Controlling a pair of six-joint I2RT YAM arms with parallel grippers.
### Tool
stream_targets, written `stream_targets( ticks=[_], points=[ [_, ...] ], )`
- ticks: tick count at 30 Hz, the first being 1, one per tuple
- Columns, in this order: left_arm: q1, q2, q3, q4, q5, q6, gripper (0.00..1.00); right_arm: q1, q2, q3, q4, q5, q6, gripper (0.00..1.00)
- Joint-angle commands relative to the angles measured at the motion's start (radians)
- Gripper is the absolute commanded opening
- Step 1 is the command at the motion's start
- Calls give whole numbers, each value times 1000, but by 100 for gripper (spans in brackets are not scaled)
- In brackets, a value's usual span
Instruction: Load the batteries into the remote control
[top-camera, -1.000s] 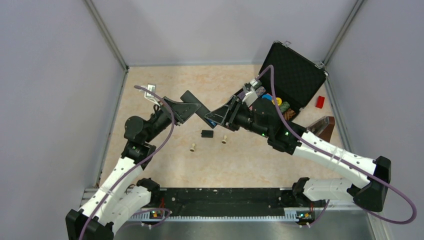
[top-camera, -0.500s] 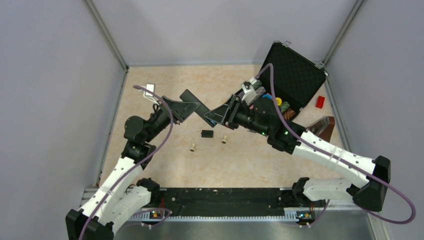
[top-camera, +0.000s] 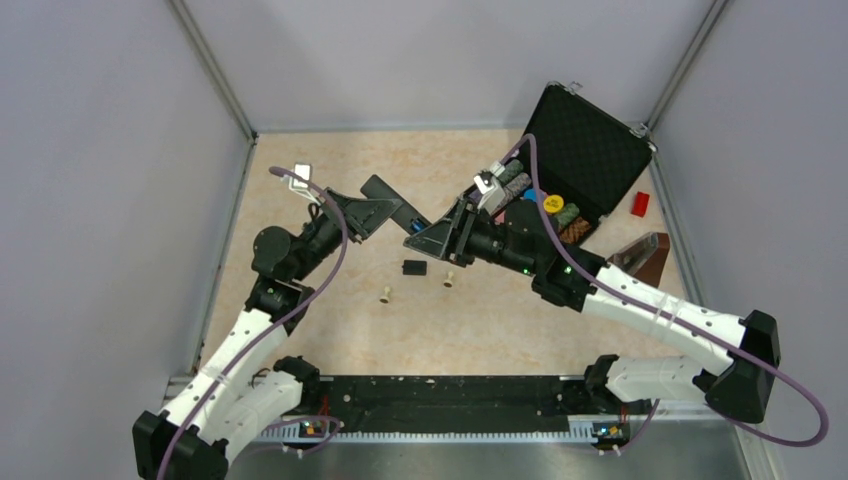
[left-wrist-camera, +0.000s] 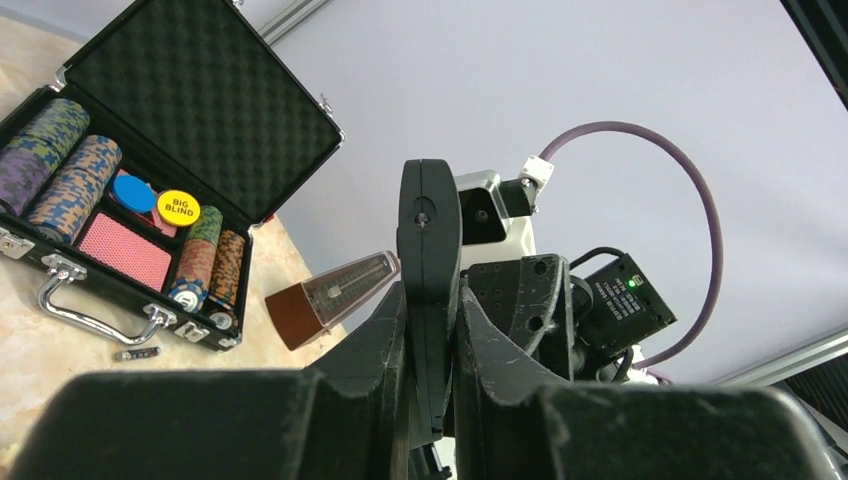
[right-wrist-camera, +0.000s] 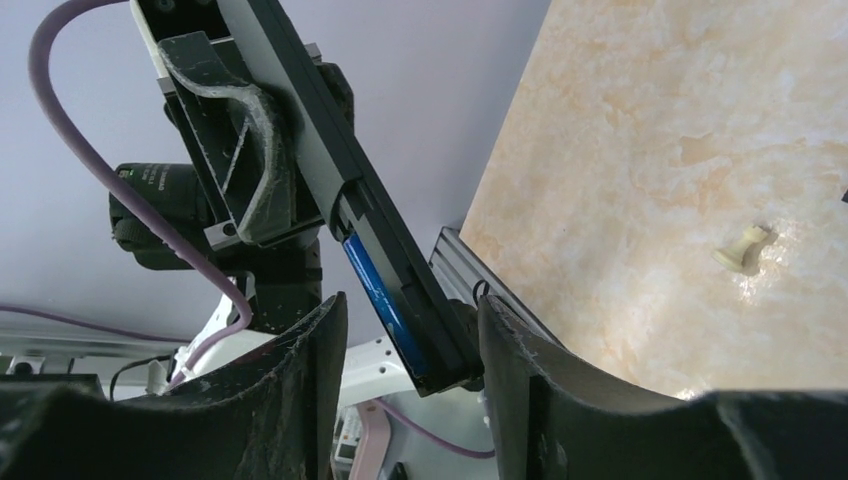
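Left wrist view: your left gripper (left-wrist-camera: 430, 340) is clamped on the remote control (left-wrist-camera: 428, 230), held edge-on above the table. Your right gripper (right-wrist-camera: 412, 305) has its jaws apart on either side of the remote's lower end, where a blue battery (right-wrist-camera: 380, 290) lies in its open bay. Beyond, a yellow disc (left-wrist-camera: 178, 208) reads "BIG BLIND" inside the open black chip case (left-wrist-camera: 200, 90), beside stacked chips (left-wrist-camera: 70, 190) and a pink deck (left-wrist-camera: 125, 250).

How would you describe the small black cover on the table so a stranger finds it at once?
Start at the middle of the table. Just toward its near edge from the raised remote lies the cover: small, black, flat and rectangular, unlike the two beige pegs beside it.
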Motion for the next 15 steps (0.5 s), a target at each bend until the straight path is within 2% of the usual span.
stream_targets(
  ticks=[1, 3, 6, 10, 15],
  points=[
    [-1, -2, 29, 44, -11, 6, 0, 7, -26, 6, 66, -26, -20, 55],
    [-2, -3, 20, 52, -7, 14, 0, 6, -39, 10, 69, -23, -29, 65],
    [-2, -3, 14, 60, 4, 21, 0, 6, -63, 11, 64, -8, -42, 72],
    [-2, 4, 11, 98, 35, 23, 0, 2, -92, -4, 57, 39, -22, 71],
    [-1, 4, 0, 133, 57, 28, 0, -2, -113, -31, 87, 92, 15, 63]
  ],
)
